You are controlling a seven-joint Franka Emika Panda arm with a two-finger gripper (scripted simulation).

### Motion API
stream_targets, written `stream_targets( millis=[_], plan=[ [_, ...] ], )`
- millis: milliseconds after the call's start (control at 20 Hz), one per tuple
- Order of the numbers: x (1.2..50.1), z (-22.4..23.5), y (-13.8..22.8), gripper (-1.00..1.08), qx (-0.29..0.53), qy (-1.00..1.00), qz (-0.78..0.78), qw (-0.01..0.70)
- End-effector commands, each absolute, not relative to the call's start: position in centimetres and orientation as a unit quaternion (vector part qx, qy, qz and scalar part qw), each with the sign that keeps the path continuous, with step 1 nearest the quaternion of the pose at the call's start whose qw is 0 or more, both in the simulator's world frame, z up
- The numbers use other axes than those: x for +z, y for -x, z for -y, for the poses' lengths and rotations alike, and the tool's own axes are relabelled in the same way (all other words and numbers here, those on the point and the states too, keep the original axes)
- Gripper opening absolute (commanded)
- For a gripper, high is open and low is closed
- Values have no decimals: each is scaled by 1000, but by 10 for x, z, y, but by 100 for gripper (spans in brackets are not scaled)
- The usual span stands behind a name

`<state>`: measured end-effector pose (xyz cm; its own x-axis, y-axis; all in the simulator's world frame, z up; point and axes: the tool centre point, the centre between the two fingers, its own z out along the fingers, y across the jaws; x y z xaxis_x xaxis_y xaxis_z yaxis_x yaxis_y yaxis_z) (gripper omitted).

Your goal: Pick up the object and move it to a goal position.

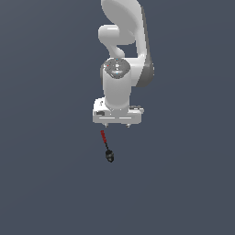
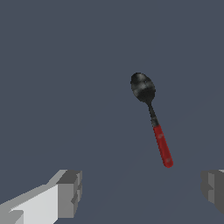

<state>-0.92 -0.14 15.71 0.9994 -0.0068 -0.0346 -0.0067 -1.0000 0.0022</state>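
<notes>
Spoon-shaped object [image 2: 151, 118] is lying flat on the plain grey surface [image 1: 50, 183], with nothing touching it. It is made of 2 parts: a red shaft section and a black section ending in a rounded, glossy bowl.

Gripper [image 1: 117, 125] is hanging above the surface at the end of the white arm [image 1: 123, 55], pointing downward. In the wrist view its 2 fingertips [image 2: 70, 192] are showing at opposite edges of the picture, with a wide stretch of bare surface between them; the jaws are standing fully spread and are gripping nothing.

Relative to the jaws, the object is lying ahead of the gap between them rather than inside it. Its red end is the nearer end, sitting just beyond the line joining the 2 fingertips and closer to the grey fingertip seen at the wrist picture's edge than to the white-backed one. Its black bowl is the farther end, pointing away from the jaws. The shaft is running slightly oblique to the forward direction of the jaws.

In the exterior view the object [image 1: 106, 146] is appearing just below the gripper body, red end nearest the fingers and black bowl farthest, offset a little toward the exterior view's left. Whether the fingertips are reaching the object's height cannot be told.
</notes>
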Motion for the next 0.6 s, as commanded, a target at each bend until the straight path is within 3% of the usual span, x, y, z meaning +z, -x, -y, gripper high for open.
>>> stream_targets(
  millis=[0,550],
  plan=[
    [157,1,9,100,-17,-1000,3,1],
    [178,-3,3,100,-8,-1000,-3,12]
  ],
)
